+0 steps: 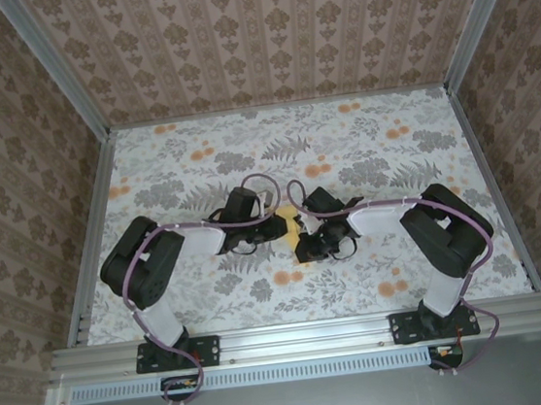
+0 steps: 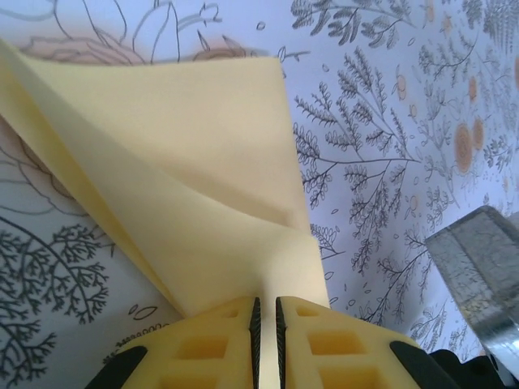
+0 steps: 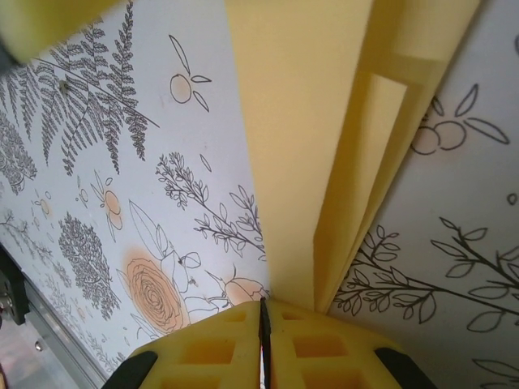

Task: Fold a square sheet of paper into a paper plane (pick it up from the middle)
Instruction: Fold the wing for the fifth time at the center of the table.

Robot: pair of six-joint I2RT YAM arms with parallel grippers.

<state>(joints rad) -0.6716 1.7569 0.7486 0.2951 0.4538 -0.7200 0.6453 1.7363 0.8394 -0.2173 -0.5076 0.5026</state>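
Observation:
The pale yellow-orange sheet of paper is partly folded and lies between both grippers on the middle of the table. In the left wrist view the sheet of paper fans out in layered flaps with a slanted crease, and my left gripper is slightly open over it. In the right wrist view the paper runs upward as a long strip with folded layers on its right side. My right gripper is shut on its lower end. From above, the left gripper and right gripper almost touch.
The table has a white cloth printed with grey leaves and small orange flowers. Aluminium rails and patterned walls enclose it. A blurred grey part of the other arm sits close at the right of the left wrist view.

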